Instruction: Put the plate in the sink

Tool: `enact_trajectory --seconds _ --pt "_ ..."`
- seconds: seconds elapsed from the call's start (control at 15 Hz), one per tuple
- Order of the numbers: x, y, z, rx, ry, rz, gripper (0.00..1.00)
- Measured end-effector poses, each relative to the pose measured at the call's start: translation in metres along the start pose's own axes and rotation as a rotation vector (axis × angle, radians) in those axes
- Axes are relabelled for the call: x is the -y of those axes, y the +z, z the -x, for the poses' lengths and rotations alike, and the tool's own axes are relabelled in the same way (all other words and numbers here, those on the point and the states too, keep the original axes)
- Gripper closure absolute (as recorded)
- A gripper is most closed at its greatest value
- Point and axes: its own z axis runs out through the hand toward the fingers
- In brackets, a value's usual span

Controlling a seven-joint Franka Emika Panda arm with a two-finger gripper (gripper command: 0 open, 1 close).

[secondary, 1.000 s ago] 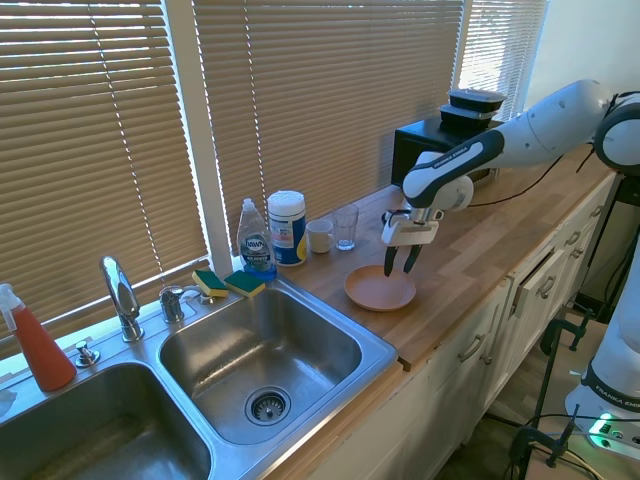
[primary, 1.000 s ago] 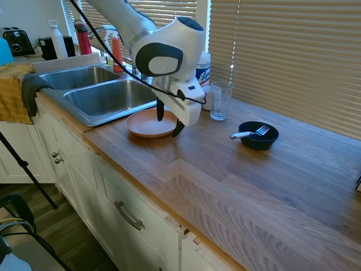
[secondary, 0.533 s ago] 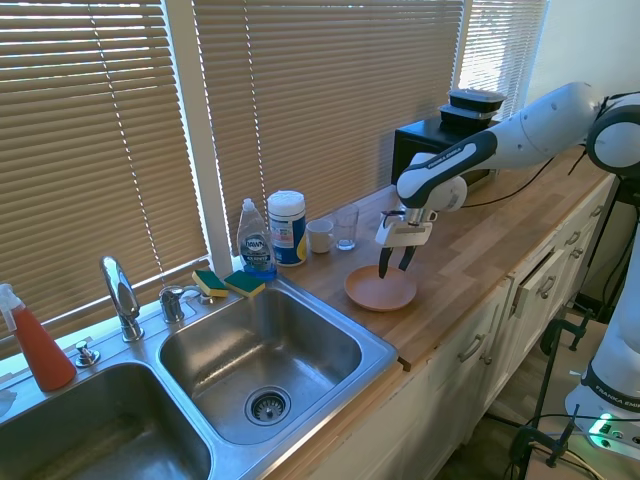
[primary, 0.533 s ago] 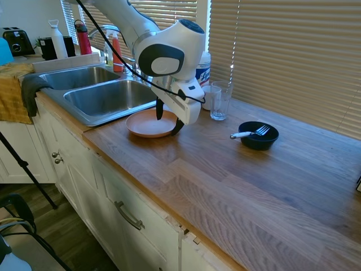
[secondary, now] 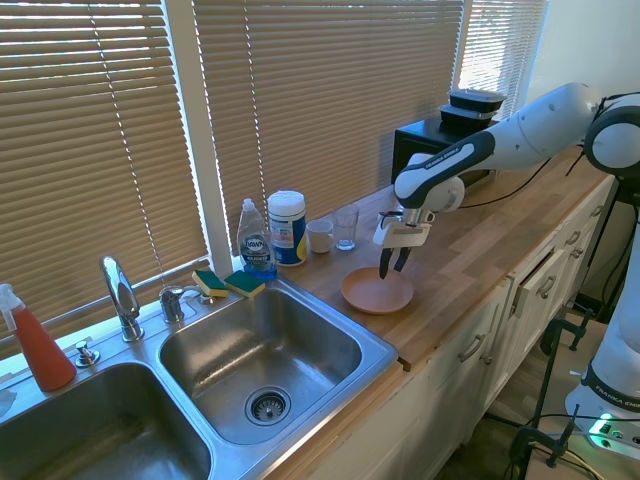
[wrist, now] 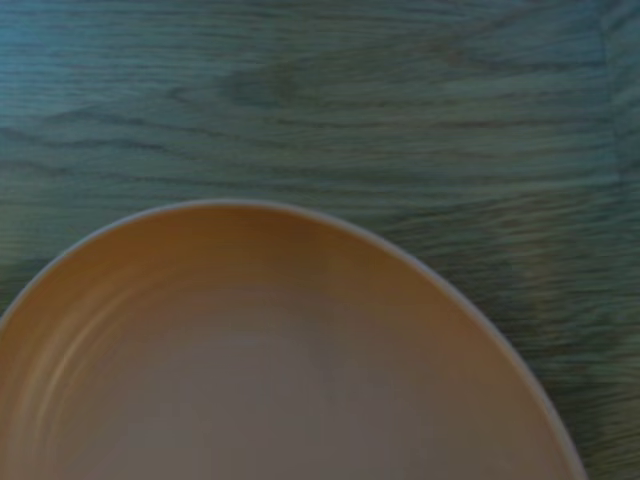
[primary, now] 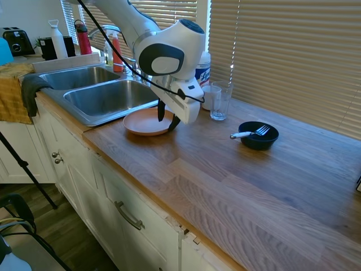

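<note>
Leftmost, the sink [primary: 93,93] sits sunk into the wooden counter [primary: 242,186], its two steel basins shining under the faucet [secondary: 120,295]. Just beside its near corner lies the plate [primary: 144,122], flat on the wood, not in a basin. At the plate's right edge the gripper [primary: 168,118] points down, its dark fingers well apart and straddling the rim; whether they pinch it I cannot tell. Further right stand a clear glass [primary: 220,100] and a black bowl [primary: 258,136] with a fork
</note>
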Motion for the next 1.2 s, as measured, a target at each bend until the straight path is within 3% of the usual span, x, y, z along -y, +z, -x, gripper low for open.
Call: enact_trajectory --seconds 0.6,1.2 --pt "-0.008 0.012 -0.014 0.019 -0.008 -0.003 1.0" --pt "-0.007 0.0 -0.008 0.053 -0.081 -0.08 1.0"
